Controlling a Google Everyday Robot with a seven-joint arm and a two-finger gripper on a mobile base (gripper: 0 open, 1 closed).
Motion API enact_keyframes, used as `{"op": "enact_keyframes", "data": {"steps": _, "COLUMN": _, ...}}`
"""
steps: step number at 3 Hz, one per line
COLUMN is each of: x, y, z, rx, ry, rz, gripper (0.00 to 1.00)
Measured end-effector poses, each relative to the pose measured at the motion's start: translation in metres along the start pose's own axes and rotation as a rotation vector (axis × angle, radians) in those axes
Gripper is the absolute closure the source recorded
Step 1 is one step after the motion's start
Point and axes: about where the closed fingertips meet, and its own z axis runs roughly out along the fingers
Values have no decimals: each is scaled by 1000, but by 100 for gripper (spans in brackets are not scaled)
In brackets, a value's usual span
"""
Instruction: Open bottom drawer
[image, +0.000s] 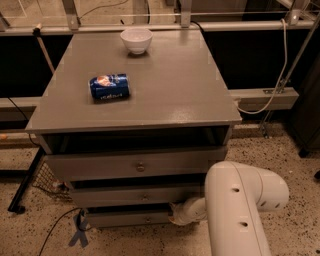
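The bottom drawer (125, 219) is the lowest of three grey drawer fronts in the cabinet, with a small round knob (147, 218). It stands out only slightly from the cabinet, under the middle drawer (142, 196) and the wider top drawer (135, 166). My gripper (174, 216) is low at the right end of the bottom drawer's front, at the end of my white arm (240, 210). The arm's bulk hides the drawers' right ends.
A blue can (109, 86) lies on its side on the grey cabinet top (175, 95), with a white bowl (136, 39) at the back. A wire basket (47, 177) and a black cable (55, 227) are at the cabinet's left foot. Speckled floor lies to the right.
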Motion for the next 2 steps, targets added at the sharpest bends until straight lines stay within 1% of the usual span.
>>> {"op": "enact_keyframes", "data": {"steps": 1, "x": -2, "y": -1, "z": -5, "rx": 0, "ry": 0, "rz": 0, "gripper": 94}}
{"op": "enact_keyframes", "data": {"steps": 2, "x": -3, "y": -2, "z": -6, "rx": 0, "ry": 0, "rz": 0, "gripper": 100}}
